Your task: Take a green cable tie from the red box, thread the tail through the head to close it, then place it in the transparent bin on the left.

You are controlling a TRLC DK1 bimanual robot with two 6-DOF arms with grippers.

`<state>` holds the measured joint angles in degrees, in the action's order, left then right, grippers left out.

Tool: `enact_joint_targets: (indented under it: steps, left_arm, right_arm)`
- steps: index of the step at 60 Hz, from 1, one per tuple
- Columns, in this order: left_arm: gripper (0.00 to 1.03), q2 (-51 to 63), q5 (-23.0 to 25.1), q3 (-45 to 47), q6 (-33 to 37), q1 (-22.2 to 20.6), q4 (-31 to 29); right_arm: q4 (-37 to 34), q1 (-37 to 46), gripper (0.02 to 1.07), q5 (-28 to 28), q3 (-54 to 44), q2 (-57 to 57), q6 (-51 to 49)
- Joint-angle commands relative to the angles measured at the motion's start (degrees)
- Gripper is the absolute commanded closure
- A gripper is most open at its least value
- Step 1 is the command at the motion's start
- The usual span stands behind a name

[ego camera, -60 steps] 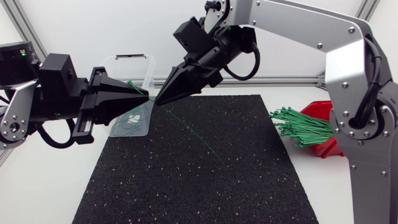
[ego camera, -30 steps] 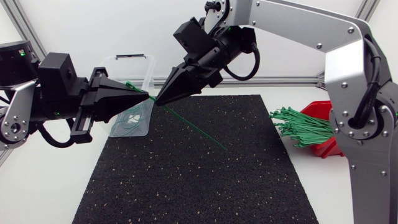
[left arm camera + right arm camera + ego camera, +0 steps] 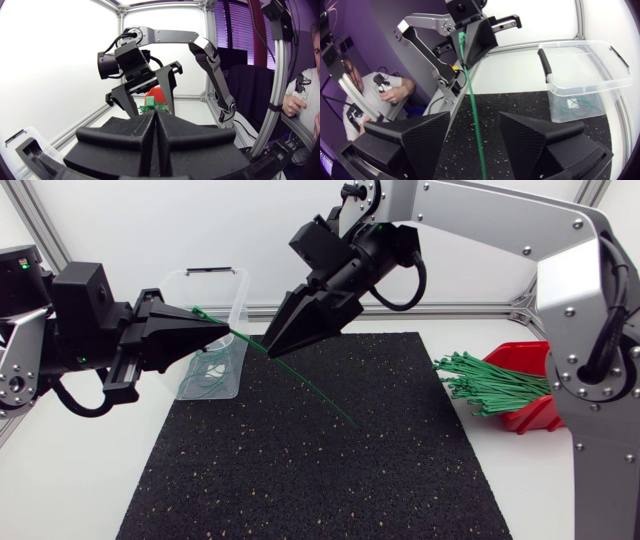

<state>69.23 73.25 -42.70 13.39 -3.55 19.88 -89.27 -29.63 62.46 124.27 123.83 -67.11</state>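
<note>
A green cable tie (image 3: 300, 378) hangs slanted in the air above the black mat. My left gripper (image 3: 232, 332) is shut on it near its upper end, just in front of the transparent bin (image 3: 236, 292). My right gripper (image 3: 271, 350) stands open around the tie a little further down, its fingers clear of the strap. In the right wrist view the tie (image 3: 475, 107) runs straight between my open right gripper (image 3: 475, 117) up to the left gripper (image 3: 476, 42). In the left wrist view my left gripper (image 3: 156, 114) is shut, with the open right gripper's fingers (image 3: 167, 87) ahead of it.
The red box (image 3: 530, 415) sits at the mat's right edge with a bundle of green ties (image 3: 490, 380) sticking out of it. Several closed ties lie in the bin (image 3: 572, 106). The black mat (image 3: 320, 470) covers the table's middle.
My right gripper has opened and let go of the tie. My left gripper has shifted slightly left; the tie's tail now slants more steeply.
</note>
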Motion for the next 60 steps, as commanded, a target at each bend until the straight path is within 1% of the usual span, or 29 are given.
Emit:
enact_joint_targets:
  steps: [1,4,6,11,14,18,22,26,31,34,37,41,45,48,54,60]
  left_arm:
    - [1.0,-0.9,0.8,-0.2,-1.4,0.7,-1.2]
    - [1.0,-0.8,0.6,-0.7,-1.5,0.8,-3.0]
    - [1.0,-0.6,0.4,-1.0,-1.5,0.8,-4.1]
    - [1.0,-0.5,-0.3,-1.3,-1.5,0.9,-5.5]
    - [1.0,-0.3,-1.2,-2.0,-1.5,1.1,-7.0]
    - [1.0,-0.2,-2.1,-2.3,-1.4,1.2,-7.9]
    - [1.0,-0.1,-3.9,-2.7,-1.4,1.2,-9.1]
    - [1.0,-0.1,-4.6,-2.8,-1.3,1.2,-9.9]
    - [1.0,0.0,-6.3,-3.1,-1.2,1.1,-11.2]
    - [1.0,-0.1,-6.9,-3.4,-1.0,1.0,-12.6]
    - [1.0,-0.1,-8.0,-4.0,-0.9,0.9,-14.0]
    - [1.0,0.0,-9.5,-4.5,-0.6,0.7,-15.7]
    - [1.0,-0.1,-10.1,-4.8,0.0,0.2,-17.3]
    - [1.0,-0.3,-11.3,-5.2,0.0,-0.6,-18.8]
    - [1.0,-1.6,-11.6,-5.5,0.6,-1.7,-21.2]
    - [1.0,-2.8,-12.6,-5.5,0.6,-2.7,-22.4]
  right_arm:
    - [7.4,-0.7,0.23,-3.7,-5.8,-5.1,8.4]
    - [16.8,-2.0,0.24,-8.3,-11.4,-8.3,14.3]
    - [21.6,-3.1,0.26,-10.6,-14.8,-10.4,17.0]
    - [25.5,-4.4,0.27,-13.3,-17.8,-12.4,18.9]
    - [30.1,-4.8,0.3,-15.5,-20.3,-14.1,21.7]
    - [35.2,-5.4,0.31,-18.2,-23.3,-15.9,24.3]
    - [37.6,-5.8,0.31,-20.1,-24.9,-16.8,25.5]
    - [39.1,-5.8,0.31,-21.0,-26.2,-17.3,26.4]
    - [42.7,-6.0,0.31,-23.0,-29.0,-18.9,28.2]
    - [45.6,-6.5,0.31,-25.0,-31.6,-20.6,29.1]
    - [47.6,-6.7,0.31,-25.6,-33.2,-21.9,30.4]
    - [49.9,-7.5,0.31,-27.8,-35.3,-23.7,31.6]
    - [52.5,-8.3,0.31,-29.3,-37.4,-25.4,32.9]
    - [53.9,-8.8,0.31,-30.5,-38.6,-26.4,33.8]
    - [55.4,-10.0,0.31,-31.2,-40.1,-27.8,34.9]
    - [57.3,-11.9,0.32,-34.2,-40.9,-28.2,36.3]
